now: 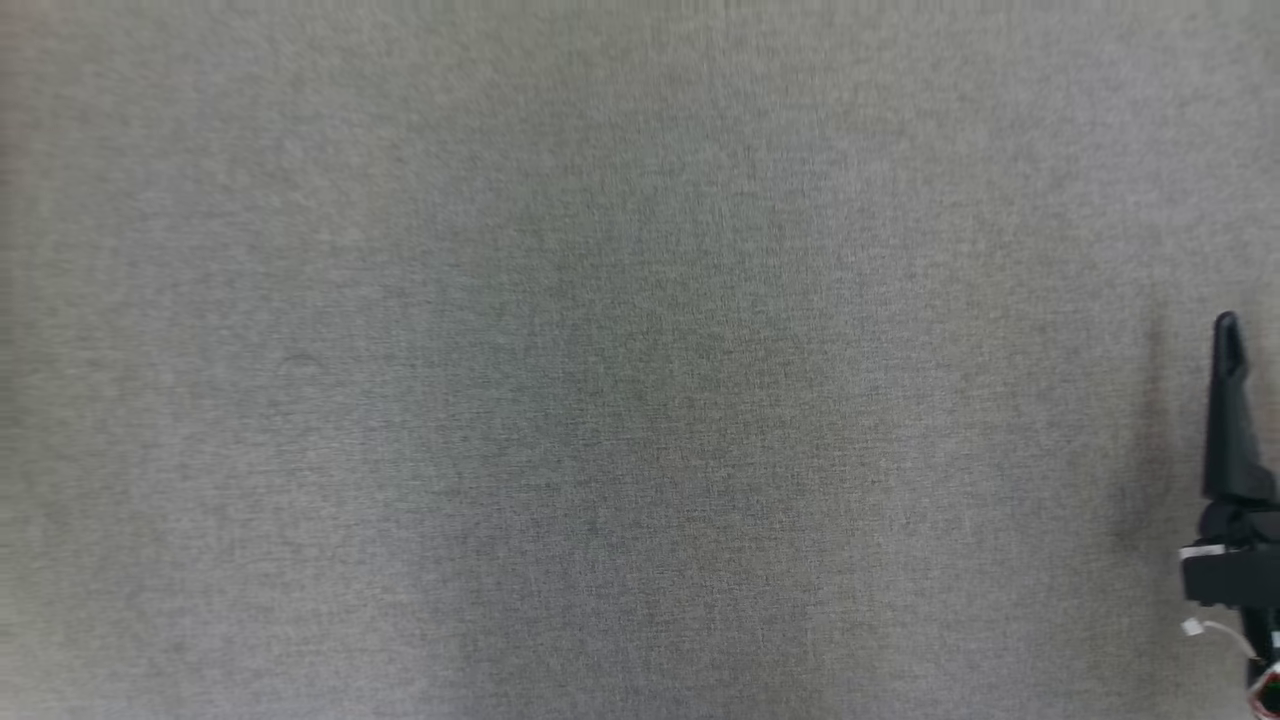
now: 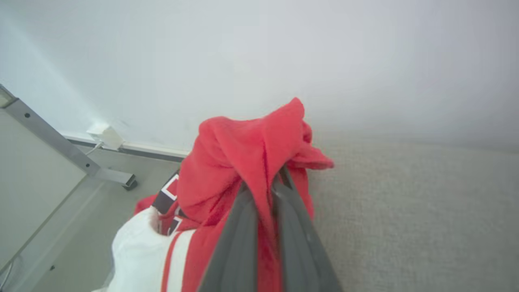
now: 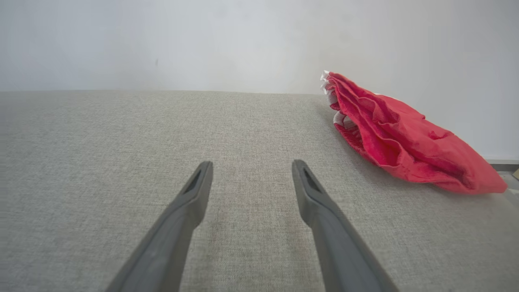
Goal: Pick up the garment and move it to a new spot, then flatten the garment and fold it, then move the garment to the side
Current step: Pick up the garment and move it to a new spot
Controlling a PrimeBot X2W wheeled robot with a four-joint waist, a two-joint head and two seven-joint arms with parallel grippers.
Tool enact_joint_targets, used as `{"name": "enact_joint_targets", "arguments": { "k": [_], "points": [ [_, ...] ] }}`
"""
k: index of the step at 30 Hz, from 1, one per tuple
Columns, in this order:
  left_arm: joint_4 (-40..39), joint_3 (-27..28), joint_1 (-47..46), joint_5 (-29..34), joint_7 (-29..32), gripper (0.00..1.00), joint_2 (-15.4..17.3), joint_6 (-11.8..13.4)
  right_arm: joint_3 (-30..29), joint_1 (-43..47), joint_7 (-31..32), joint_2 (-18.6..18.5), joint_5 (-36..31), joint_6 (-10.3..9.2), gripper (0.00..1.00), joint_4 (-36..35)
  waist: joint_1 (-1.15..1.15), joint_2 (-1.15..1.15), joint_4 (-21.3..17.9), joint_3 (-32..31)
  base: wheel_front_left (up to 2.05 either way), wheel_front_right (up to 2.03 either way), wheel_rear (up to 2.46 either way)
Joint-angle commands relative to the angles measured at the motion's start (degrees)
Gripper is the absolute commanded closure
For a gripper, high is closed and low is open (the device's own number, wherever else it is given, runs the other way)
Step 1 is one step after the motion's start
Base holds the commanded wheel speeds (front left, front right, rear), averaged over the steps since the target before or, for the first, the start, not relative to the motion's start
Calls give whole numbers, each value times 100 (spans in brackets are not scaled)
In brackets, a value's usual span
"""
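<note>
Left tool (image 2: 262,184): closed on a bunched fold of the red garment (image 2: 239,150) at the surface (image 2: 405,202) edge. Right tool (image 3: 252,163): jaws apart, empty. Another garment lies at its 2 o'clock, long axis running 10 to 4. The left arm is nearer the held one.

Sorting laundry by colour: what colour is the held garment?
The garment is mostly red with white parts; the left wrist view shows it best.

Garment (image 2: 235,146) x2; L pincer (image 2: 263,180) + R pincer (image 3: 252,164) = 2; grey surface (image 1: 500,300) x1.
</note>
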Motion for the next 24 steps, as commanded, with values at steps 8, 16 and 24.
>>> {"name": "enact_joint_targets", "arguments": {
  "k": [8, 16, 24],
  "points": [
    [-731, -497, -669, 196, -329, 100, -166, -188, 271, -35, -200, 297, 61, -14, 0, 537, 0, 0, 42, -879, 0, 0, 0],
    [-2100, -1279, -1108, 123, 144, 100, -687, -279, 299, 8, -317, 642, 97, -14, 0, 990, 0, 0, -478, -1474, 0, 0, 0],
    [-3366, -2053, -1159, -511, 783, 100, -1515, -277, 241, -45, -338, 892, 130, -14, 0, 1221, 0, 0, -1179, -1697, 0, 0, 0]
  ]
}}
